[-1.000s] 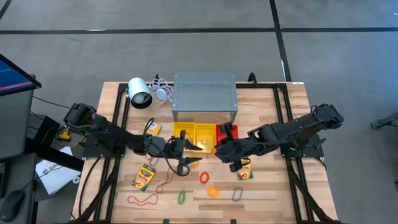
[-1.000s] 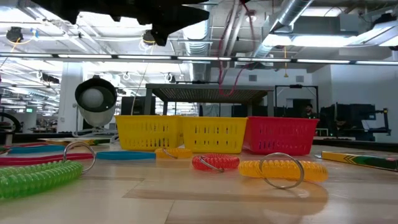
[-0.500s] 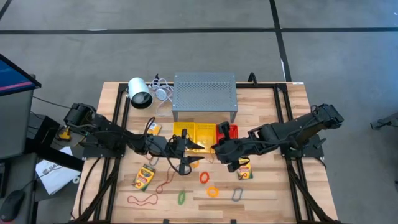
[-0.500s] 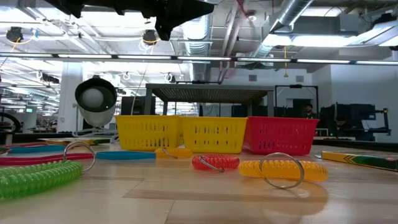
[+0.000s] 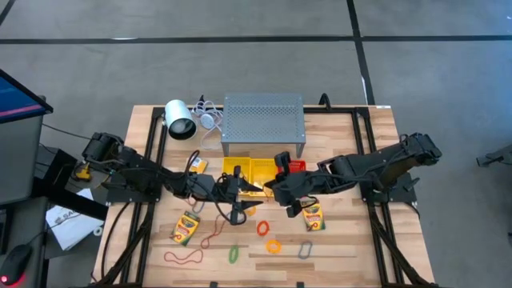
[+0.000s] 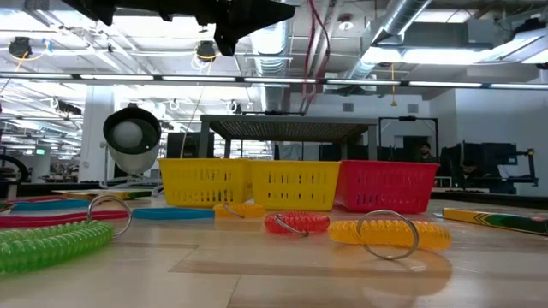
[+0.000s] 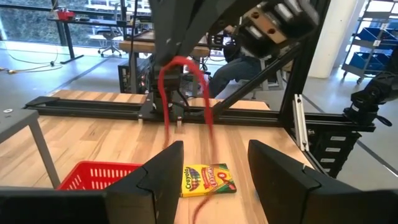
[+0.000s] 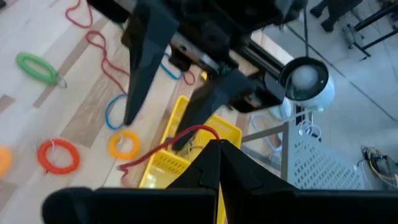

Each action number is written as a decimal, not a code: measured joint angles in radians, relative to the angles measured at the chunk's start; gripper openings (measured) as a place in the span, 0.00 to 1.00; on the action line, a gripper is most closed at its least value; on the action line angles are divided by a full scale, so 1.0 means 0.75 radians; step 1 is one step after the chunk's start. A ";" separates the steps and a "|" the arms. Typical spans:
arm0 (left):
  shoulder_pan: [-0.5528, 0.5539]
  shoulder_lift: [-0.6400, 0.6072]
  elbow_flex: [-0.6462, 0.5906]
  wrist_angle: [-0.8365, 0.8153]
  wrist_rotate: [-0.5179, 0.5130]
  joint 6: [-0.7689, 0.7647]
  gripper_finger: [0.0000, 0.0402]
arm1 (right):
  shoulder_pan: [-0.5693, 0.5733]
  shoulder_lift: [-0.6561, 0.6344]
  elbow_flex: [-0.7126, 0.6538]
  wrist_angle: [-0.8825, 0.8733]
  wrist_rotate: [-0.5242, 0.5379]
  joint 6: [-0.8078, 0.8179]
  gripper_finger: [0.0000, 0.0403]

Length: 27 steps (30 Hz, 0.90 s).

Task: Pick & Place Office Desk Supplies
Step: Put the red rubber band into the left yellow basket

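- R pincer point(image 5: 276, 186) clenched on red rubber band point(image 8: 163, 148), shifted from red basket point(image 5: 294, 167) to over yellow basket point(image 5: 250, 170).
- L pincer point(image 5: 254, 190) spread, empty, unmoved beside yellow basket.
- Crayon box point(image 5: 313, 216) uncovered now, near red basket.

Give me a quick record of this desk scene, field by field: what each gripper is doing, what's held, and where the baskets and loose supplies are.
right gripper: shut on a red rubber band, above the yellow baskets
left gripper: open, empty, raised beside the yellow baskets
red basket: next to the yellow baskets, in front of the grey perforated stand
crayon boxes: lying on the table, one on each side
coil rings: loose along the front of the table
lamp: white, at the back left
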 joint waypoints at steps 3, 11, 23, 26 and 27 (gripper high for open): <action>0.015 0.000 0.000 0.000 0.000 0.000 0.44 | 0.001 0.000 0.000 0.035 -0.002 -0.022 0.00; 0.052 -0.001 0.000 0.000 0.005 -0.024 0.44 | -0.006 0.000 0.000 0.077 -0.003 -0.040 0.00; 0.048 -0.001 -0.001 0.044 0.121 -0.025 0.44 | -0.037 0.000 0.000 0.117 -0.031 -0.058 0.00; 0.048 -0.001 -0.001 0.044 0.123 -0.025 0.44 | -0.042 0.000 0.000 0.121 -0.035 -0.061 0.00; 0.048 -0.001 -0.001 0.044 0.122 -0.025 0.44 | -0.043 0.001 0.000 0.120 -0.035 -0.061 0.00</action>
